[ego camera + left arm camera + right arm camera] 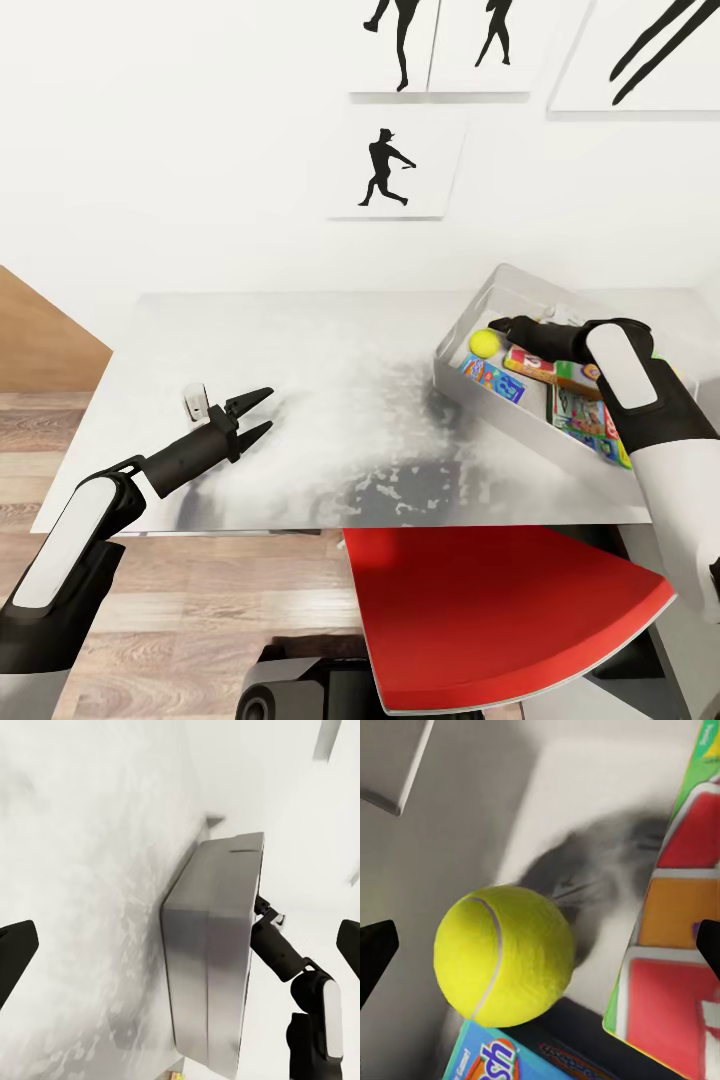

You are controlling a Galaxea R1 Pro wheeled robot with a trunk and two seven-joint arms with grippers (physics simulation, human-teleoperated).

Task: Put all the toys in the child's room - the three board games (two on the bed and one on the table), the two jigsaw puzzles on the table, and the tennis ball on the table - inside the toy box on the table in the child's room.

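The light grey toy box (470, 318) stands at the table's right end. Inside it lies the yellow-green tennis ball (485, 343), resting beside a blue lettered game box (492, 378) and a green-edged flat box with red and orange panels (545, 365). More multicoloured flat toys (585, 415) lie further along the bin. My right gripper (503, 327) hovers just above the tennis ball (504, 956), open, with the ball free between its spread fingertips (375, 952). My left gripper (258, 415) is open over the bare table, far left of the toy box (210, 975).
A grey table (330, 400) stands against a white wall with black athlete pictures (385, 168). A small pale part of my arm shows just left of my left gripper. A red chair (500, 610) is tucked under the front edge. A wooden door (40, 345) is at left.
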